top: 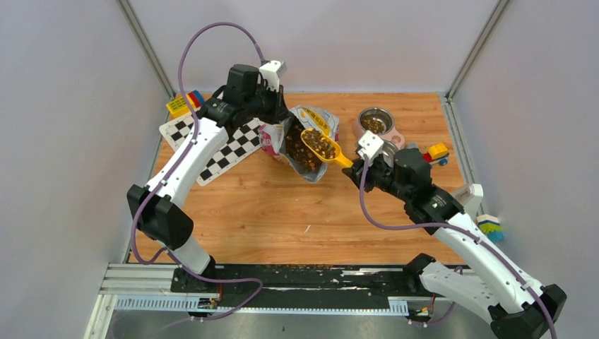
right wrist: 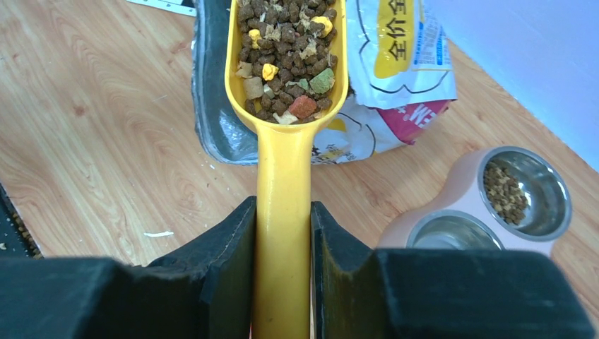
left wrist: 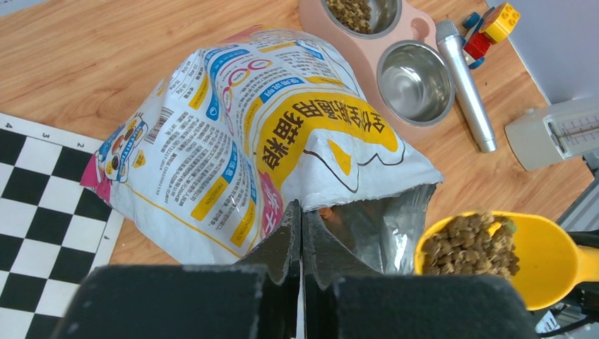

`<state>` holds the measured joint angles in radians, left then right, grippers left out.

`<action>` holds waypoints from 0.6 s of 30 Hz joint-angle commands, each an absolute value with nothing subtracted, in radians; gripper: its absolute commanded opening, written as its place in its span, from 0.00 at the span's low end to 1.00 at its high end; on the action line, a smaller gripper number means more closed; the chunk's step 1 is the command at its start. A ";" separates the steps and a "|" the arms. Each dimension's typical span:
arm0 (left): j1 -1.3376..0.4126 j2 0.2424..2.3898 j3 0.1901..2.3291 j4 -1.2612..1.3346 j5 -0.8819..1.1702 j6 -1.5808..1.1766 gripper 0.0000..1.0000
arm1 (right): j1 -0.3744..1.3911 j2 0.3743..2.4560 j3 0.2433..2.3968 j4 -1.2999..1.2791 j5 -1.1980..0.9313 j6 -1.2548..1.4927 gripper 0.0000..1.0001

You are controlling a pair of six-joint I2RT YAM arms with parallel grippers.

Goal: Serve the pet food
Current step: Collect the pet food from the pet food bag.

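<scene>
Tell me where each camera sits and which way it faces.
Top external: above and behind the robot, facing down on the table; left arm and right arm show.
Left wrist: on the left gripper, facing past its shut fingers pinching the cat food bag.
Right wrist: on the right gripper, facing along the yellow scoop it clamps, full of kibble.
Shared: both wrist views show bag, scoop and double bowl feeder.
</scene>
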<state>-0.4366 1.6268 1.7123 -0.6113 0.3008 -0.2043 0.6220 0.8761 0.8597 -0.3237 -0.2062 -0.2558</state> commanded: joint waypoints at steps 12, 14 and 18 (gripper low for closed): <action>-0.405 1.542 1.782 -0.563 0.287 -0.225 0.00 | 0.514 0.824 0.930 -0.291 -0.057 -0.306 0.00; -0.405 1.542 1.785 -0.564 0.289 -0.225 0.00 | 0.494 0.824 0.925 -0.291 -0.057 -0.312 0.00; -0.404 1.541 1.789 -0.566 0.295 -0.227 0.00 | 0.438 0.822 0.899 -0.271 -0.046 -0.325 0.00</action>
<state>-0.4301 1.6268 1.7123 -0.6132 0.3058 -0.2123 0.4835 0.8471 0.8783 -0.3401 -0.0769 -0.2985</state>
